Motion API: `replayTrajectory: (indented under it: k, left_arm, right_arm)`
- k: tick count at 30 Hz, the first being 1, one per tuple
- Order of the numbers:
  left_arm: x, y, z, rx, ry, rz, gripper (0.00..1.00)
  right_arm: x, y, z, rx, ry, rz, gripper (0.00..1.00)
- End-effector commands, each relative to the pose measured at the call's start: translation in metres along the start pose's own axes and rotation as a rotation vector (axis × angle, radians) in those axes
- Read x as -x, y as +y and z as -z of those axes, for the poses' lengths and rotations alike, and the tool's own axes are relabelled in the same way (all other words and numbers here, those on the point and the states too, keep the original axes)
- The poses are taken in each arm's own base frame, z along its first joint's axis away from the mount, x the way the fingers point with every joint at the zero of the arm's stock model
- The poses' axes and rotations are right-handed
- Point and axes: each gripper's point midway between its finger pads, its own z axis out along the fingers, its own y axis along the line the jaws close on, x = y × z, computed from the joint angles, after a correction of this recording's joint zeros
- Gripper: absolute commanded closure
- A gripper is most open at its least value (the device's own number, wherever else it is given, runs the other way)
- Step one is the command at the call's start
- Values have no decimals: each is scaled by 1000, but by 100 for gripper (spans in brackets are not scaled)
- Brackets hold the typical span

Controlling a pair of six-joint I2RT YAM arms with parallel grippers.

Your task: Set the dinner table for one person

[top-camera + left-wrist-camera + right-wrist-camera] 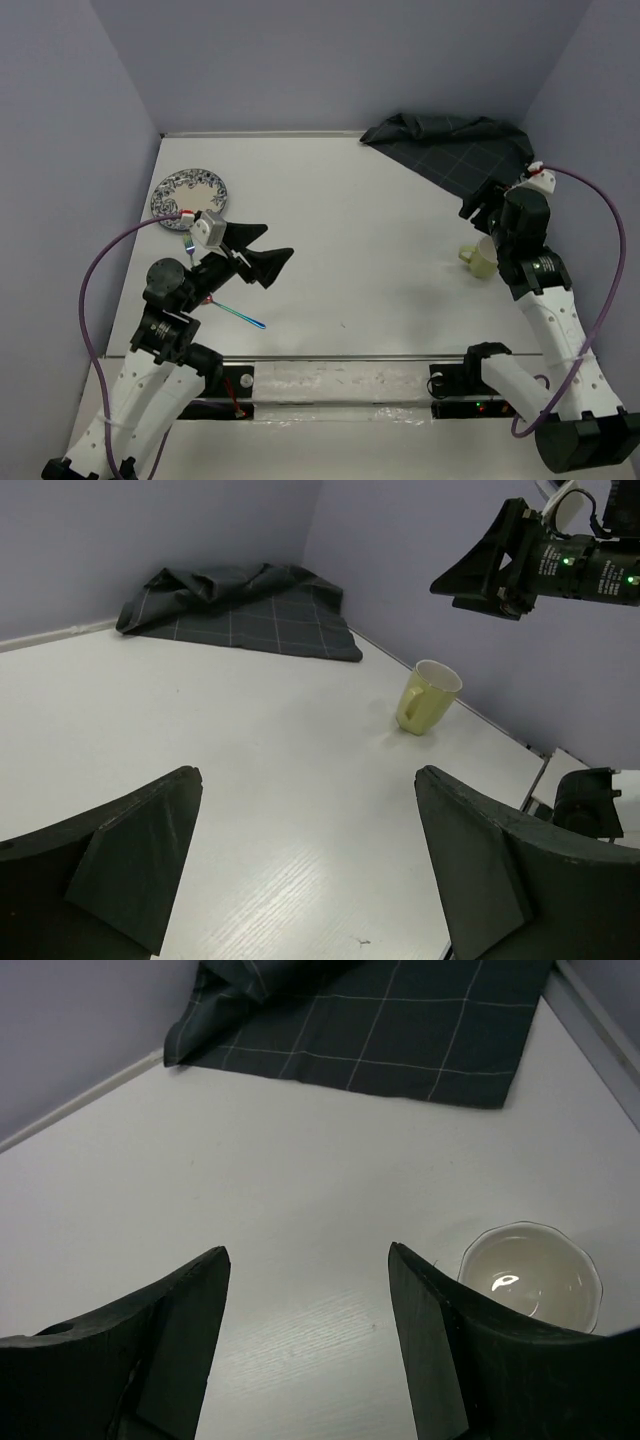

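The white dinner table [350,220] fills the top view. A blue-patterned plate [190,192] lies at its far left. A pale yellow-green mug [478,257] stands at the right; it also shows in the left wrist view [428,695] and from above in the right wrist view [530,1278]. A thin utensil with a blue end [243,317] lies near the front left. My left gripper [278,240] [308,775] is open and empty above the table, right of the plate. My right gripper [472,200] [307,1250] is open and empty, just behind and left of the mug.
A crumpled dark grey cloth with pale grid lines [455,145] lies in the back right corner, also in the left wrist view [240,605] and the right wrist view [380,1020]. Purple walls close three sides. Another small blue item [190,243] lies below the plate.
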Motion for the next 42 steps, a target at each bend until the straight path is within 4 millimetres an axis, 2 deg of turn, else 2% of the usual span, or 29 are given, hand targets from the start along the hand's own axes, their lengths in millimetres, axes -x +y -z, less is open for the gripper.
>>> replayTrajectory:
  k: [1,3,6,7,9,10,12,13,15,17,18,19,20,21,22,23,24,25,26,27,28,29,34,36,37,38,40,41,42]
  left_arm:
    - [24,-18,0,-71,-51,-45,1]
    - [22,-18,0,-73,-47,-43,1]
    - [19,-15,-2,-61,-37,-37,1]
    - [19,-15,-2,-62,-34,-39,1]
    - [18,-15,-3,-60,-34,-38,1]
    - [17,-15,-4,-60,-30,-35,1]
    - [17,-15,-4,-61,-28,-36,1]
    - [17,-15,-4,-59,-29,-37,1]
    - [16,-14,-4,-54,-26,-35,1]
    - [15,-12,-5,-46,-22,-38,1]
    - [14,-11,-6,-41,-18,-37,1]
    - [13,-9,-7,-32,-11,-34,1]
    - [11,-8,-8,-26,-7,-31,1]
    - [12,-4,-9,-5,-8,-30,1]
    - [10,-1,-10,6,-1,-26,1]
    - [8,1,-10,18,7,-25,1]
    - [8,3,-11,26,7,-25,1]
    - [7,4,-12,31,11,-24,1]
    - [6,5,-12,34,15,-27,1]
    - [7,5,-12,37,14,-29,1]
    - [6,7,-13,42,17,-30,1]
    - [5,8,-13,44,22,-31,1]
    - [4,10,-16,53,30,-32,1]
    - [2,15,-17,71,35,-32,1]
    - [2,17,-18,77,38,-31,1]
    - [2,18,-18,83,38,-31,1]
    - [1,23,-19,104,38,-28,1]
    - [3,26,-18,120,33,-27,1]
    - [3,26,-18,120,33,-27,1]
  right_arm:
    - [8,-7,-16,-65,-27,33,30]
    - [1,-9,-33,-98,11,61,30]
    - [5,-5,-52,-122,28,92,31]
    - [-5,-6,-69,-143,67,126,32]
    - [2,-3,-85,-166,67,156,32]
    - [-12,-5,-101,-182,113,185,33]
    - [-11,0,-119,-181,129,218,34]
    - [-31,-2,-138,-188,193,254,35]
    - [-45,2,-157,-174,251,293,35]
    - [-45,9,-178,-157,271,333,36]
    - [-67,4,-197,-171,329,366,36]
    - [-58,10,-209,-169,321,390,36]
    - [-63,11,-219,-173,341,412,36]
    - [-92,-1,-235,-198,428,460,36]
    - [-77,5,-248,-216,394,463,36]
    - [-81,3,-256,-226,398,473,36]
    - [-95,-2,-268,-234,423,492,36]
    - [-98,0,-275,-226,427,498,36]
    - [-88,8,-284,-217,400,497,36]
    - [-88,8,-290,-221,395,504,35]
    - [-100,-4,-300,-242,422,518,35]
    - [-94,3,-308,-231,406,512,35]
    - [-130,-15,-332,-238,491,511,35]
    - [-130,-15,-338,-240,485,513,36]
    - [-131,-15,-342,-242,481,517,37]
    - [-141,-21,-347,-256,495,529,46]
    - [-140,-15,-358,-221,478,553,62]
    - [-149,-13,-364,-189,488,565,93]
    - [-146,-12,-365,-187,481,563,100]
